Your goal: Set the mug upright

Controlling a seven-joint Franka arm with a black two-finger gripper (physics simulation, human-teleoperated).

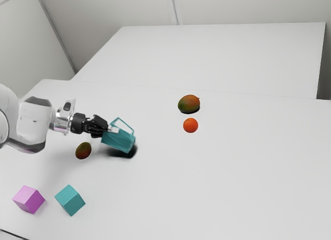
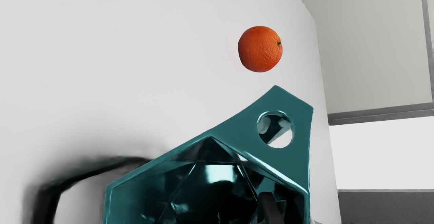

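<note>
Start at ext. view's far left: see white arm (image 1: 35, 122), reaching in over table (image 1: 232, 173). Near table's close edge, find pink-purple cube (image 1: 29, 199); just beside it, toward ext. view's right, teal cube (image 1: 70, 200), both turned cornerwise, w/ a gap btwn. Next, farther back, get small red-green mango (image 1: 83, 150), below arm in ext. view, nr the mug but apart from it.

Then comes black gripper (image 1: 109, 129), at the mouth end of teal mug (image 1: 119, 140). Gripper is clamped on mug. See mug tilted well over, not upright, mouth toward gripper, base slanting down toward ext. view's right, handle (image 2: 298, 142) on upper side. Can't tell if touching table. Under & beside mug, note dark shadow (image 1: 125, 151). In wrist view, look right into mug's mouth: angular rim, faceted shiny inside, bright reflections, part of gripper inside. On handle, see flat face w/ round hole through it.

Farther toward ext. view's right, well apart from mug, see larger mango (image 1: 189, 103), green at one end, orange-red at other; just beside it, on the side nearer the camera, orange (image 1: 190, 125), also seen in wrist view past mug's handle, w/ small dark stem spot. Behind all, find 2nd white surface (image 1: 207, 56), then pale walls (image 1: 248, 7).
</note>
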